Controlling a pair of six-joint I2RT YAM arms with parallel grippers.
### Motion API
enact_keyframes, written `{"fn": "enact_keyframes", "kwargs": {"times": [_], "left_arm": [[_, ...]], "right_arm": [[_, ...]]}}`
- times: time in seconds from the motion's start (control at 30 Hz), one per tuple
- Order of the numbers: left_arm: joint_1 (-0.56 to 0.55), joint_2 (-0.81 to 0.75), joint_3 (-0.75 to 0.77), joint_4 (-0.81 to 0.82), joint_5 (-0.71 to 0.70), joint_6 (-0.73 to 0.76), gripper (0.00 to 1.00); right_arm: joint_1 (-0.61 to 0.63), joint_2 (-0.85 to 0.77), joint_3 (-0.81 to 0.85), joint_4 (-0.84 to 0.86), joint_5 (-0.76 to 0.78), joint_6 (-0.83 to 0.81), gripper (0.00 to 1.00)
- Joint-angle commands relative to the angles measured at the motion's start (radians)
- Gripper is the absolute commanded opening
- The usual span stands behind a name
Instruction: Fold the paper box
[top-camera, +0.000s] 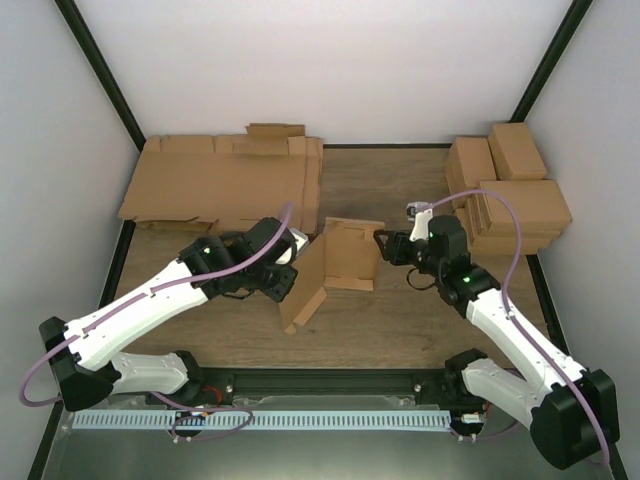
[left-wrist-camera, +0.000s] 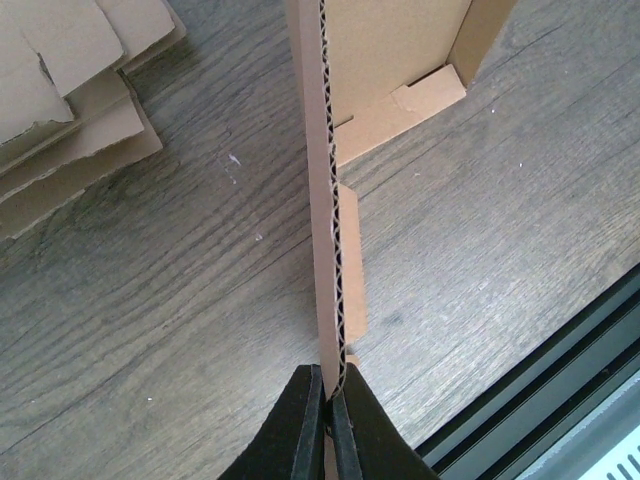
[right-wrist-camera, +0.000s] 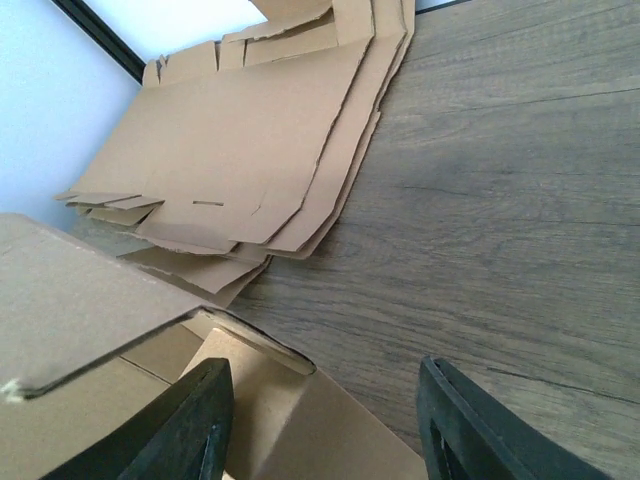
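Brown paper box (left-wrist-camera: 390, 60), edges cropped | left claw (left-wrist-camera: 328, 425) pinching it | right claw (right-wrist-camera: 322, 410) released

No text, label, brand or number readable in any view. The paper box (top-camera: 345, 255), flat sheets (top-camera: 225, 180) and stacked boxes (top-camera: 515, 195) show plain brown cardboard, unprinted.

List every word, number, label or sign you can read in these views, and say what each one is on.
None: no view shows any readable text.
The paper box, flat sheets and stacked boxes are plain brown with no print.
The left arm and right arm show no marking that can be read.
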Motion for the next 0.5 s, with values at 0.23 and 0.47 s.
{"fn": "enact_keyframes", "kwargs": {"times": [0.23, 0.47], "left_arm": [[-0.008, 0.019, 0.008, -0.005, -0.026, 0.029, 0.04], [-0.008, 0.024, 0.009, -0.007, -0.035, 0.042, 0.04]], "right_arm": [[-0.004, -0.134, 0.064, -0.150, 0.069, -0.086, 0.68], [-0.003, -0.196, 0.156, -0.196, 0.023, -0.146, 0.75]]}}
